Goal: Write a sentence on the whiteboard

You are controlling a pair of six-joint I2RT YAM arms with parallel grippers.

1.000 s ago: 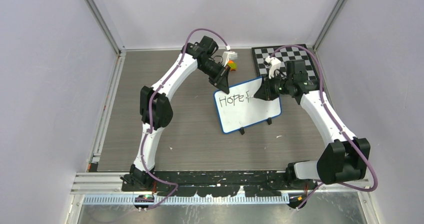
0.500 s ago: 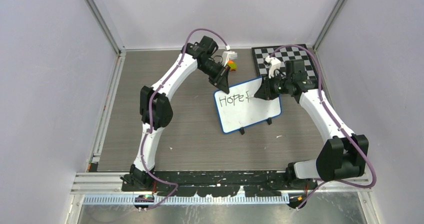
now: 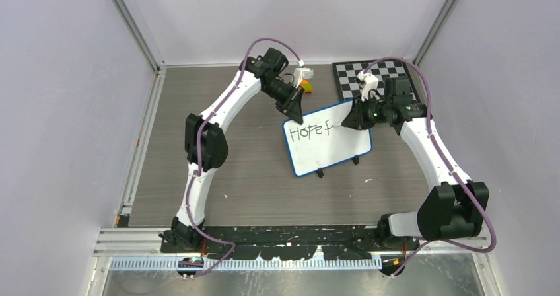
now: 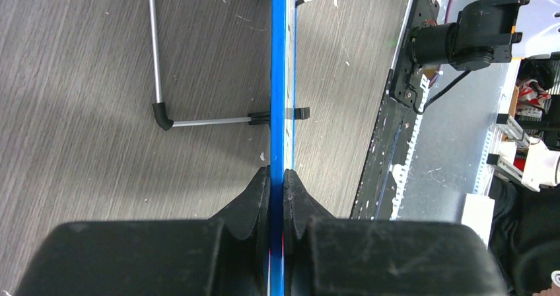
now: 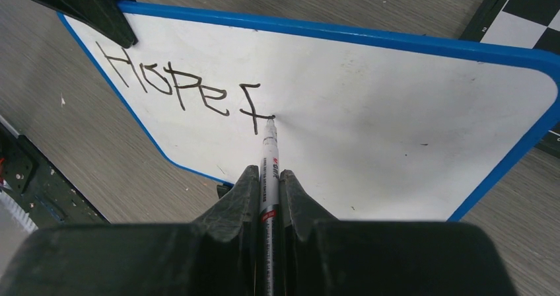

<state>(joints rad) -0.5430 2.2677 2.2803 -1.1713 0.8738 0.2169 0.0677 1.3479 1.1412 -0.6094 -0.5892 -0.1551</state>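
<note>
The whiteboard (image 3: 327, 149) stands on the table between my two grippers. My left gripper (image 4: 276, 175) is clamped on its blue rim at the upper corner. My right gripper (image 5: 267, 177) pinches a marker (image 5: 269, 152) that points out ahead of my fingers. Its tip touches the board beside the letters "HOPEF" (image 5: 178, 84).
</note>
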